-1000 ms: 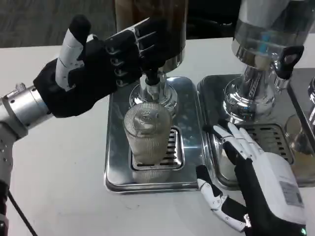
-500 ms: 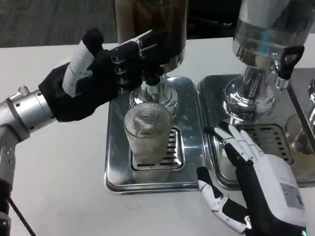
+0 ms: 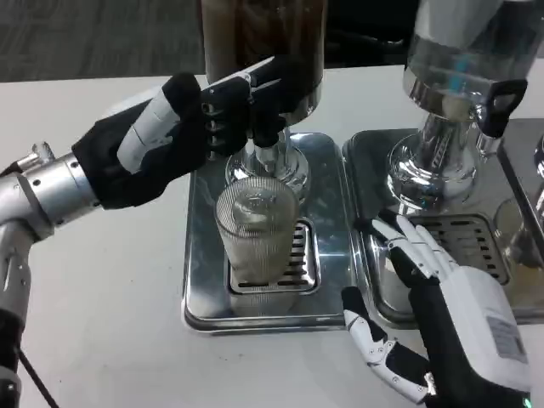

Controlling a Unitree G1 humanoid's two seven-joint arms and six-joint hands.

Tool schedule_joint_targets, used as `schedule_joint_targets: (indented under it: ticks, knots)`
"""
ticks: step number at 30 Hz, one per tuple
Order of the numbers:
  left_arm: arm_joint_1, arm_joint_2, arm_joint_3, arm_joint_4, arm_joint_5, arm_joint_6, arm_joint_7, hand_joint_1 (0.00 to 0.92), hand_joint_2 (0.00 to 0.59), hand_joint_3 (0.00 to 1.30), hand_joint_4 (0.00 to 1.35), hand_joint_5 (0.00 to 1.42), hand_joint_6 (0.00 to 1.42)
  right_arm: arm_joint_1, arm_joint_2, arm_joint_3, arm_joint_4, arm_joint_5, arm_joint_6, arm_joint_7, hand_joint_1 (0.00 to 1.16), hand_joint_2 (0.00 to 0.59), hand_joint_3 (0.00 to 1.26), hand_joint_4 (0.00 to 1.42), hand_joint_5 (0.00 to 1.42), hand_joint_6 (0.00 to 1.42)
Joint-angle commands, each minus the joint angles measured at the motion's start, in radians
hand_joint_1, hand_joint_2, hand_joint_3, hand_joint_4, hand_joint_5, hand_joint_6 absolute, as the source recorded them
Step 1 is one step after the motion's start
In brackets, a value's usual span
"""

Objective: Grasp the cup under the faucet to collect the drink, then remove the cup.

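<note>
A ribbed clear glass cup (image 3: 256, 229) stands upright on the grate of the left drip tray (image 3: 204, 289), under the black faucet (image 3: 263, 127) of the dark drink dispenser (image 3: 263, 42). My left hand (image 3: 183, 127) reaches in from the left at faucet height, its fingers touching the faucet handle above the cup. My right hand (image 3: 433, 306) hovers low at the front right, fingers spread and empty, a short gap to the right of the cup.
A second dispenser (image 3: 459, 93) with a black tap stands on the right drip tray (image 3: 378, 297), directly behind my right hand. White table surface lies to the left and front of the trays.
My left hand has moved right and rolled over, its fingers touching the faucet. My right hand and the cup stay where they were.
</note>
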Motion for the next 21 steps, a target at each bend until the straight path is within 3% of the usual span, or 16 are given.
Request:
schedule_joint_targets:
  ticks: [1,13,21]
  knots:
    - [0.026,-0.002,-0.033,0.013,0.048,-0.022,0.0,0.0,0.015,0.02,0.0,0.0,0.0,0.006,-0.002,-0.003,-0.015,0.012,0.004,0.003,0.57,0.474,0.22,0.09,0.07,0.09]
    - [0.059,0.032,-0.084,-0.015,0.13,-0.18,0.059,0.0,0.014,0.02,0.0,0.0,0.0,-0.006,-0.002,-0.009,-0.008,0.043,0.008,0.012,0.56,0.475,0.22,0.09,0.07,0.09]
    - [0.075,0.047,-0.105,-0.023,0.155,-0.24,0.1,0.0,0.017,0.02,0.0,0.0,0.0,-0.03,-0.002,-0.026,-0.015,0.073,0.018,0.037,0.56,0.475,0.22,0.09,0.07,0.09]
